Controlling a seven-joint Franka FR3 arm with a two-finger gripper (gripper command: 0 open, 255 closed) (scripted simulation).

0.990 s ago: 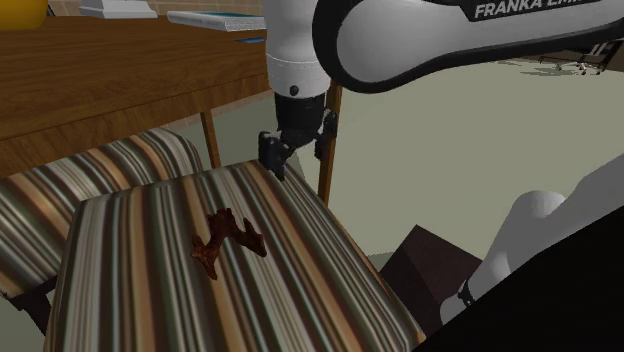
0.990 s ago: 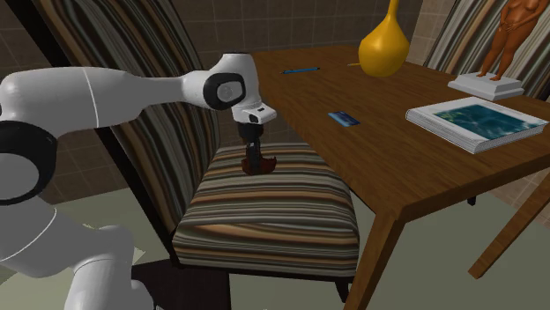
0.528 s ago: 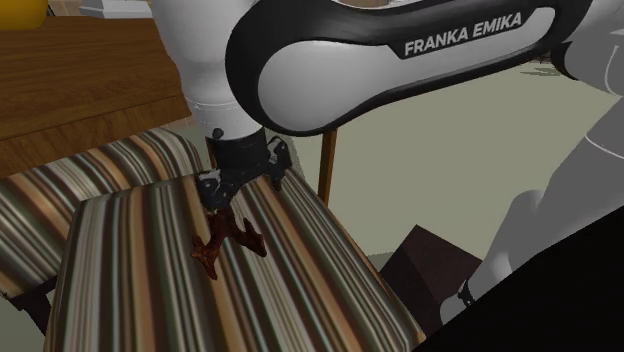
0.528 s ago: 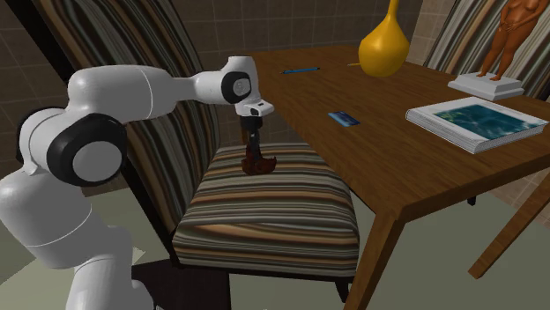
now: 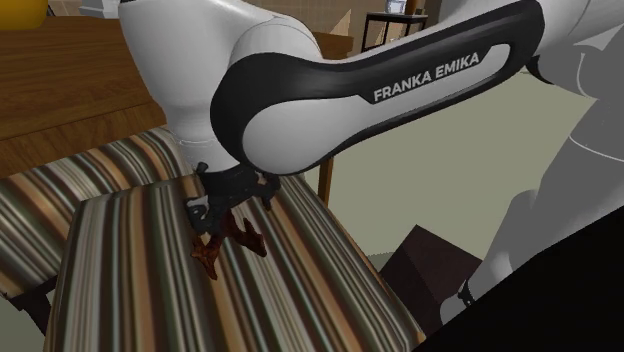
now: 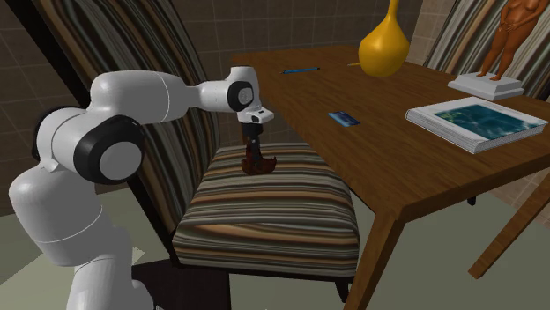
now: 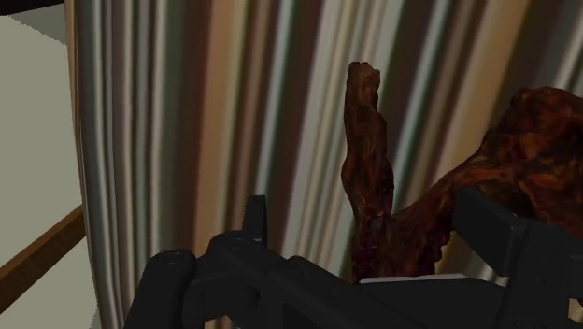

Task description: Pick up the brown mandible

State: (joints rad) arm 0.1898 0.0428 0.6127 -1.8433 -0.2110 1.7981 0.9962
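- The wooden table (image 6: 397, 172) takes up the second exterior view's right half, and its edge stands just beside the chair.
- The striped chair (image 6: 264, 211) is pulled up to that table; its cushioned seat (image 5: 140, 290) carries bands of brown, cream and dark grey.
- The white arm (image 6: 132, 97) bends over the seat from the second exterior view's left, and its forearm (image 5: 330, 90) crosses the shoulder view.
- A closed book (image 6: 476, 121) and a yellow vase (image 6: 384, 48) stand on the table, well apart from the chair.
- The gripper (image 5: 215, 212) points down at the seat, its fingers apart, one on each side of a branch of the bone in the wrist view (image 7: 364, 210). Whether they touch the bone cannot be told.
- The brown mandible (image 5: 235, 242) lies on the seat near the backrest, right under the gripper (image 6: 254, 145); it is knobbly and reddish brown (image 7: 369, 150).
- A second ago the gripper hung over the seat, clear of the bone. Half a second ago it was just above the bone, and now it has come down around it. The mandible (image 6: 259, 165) has not shifted.
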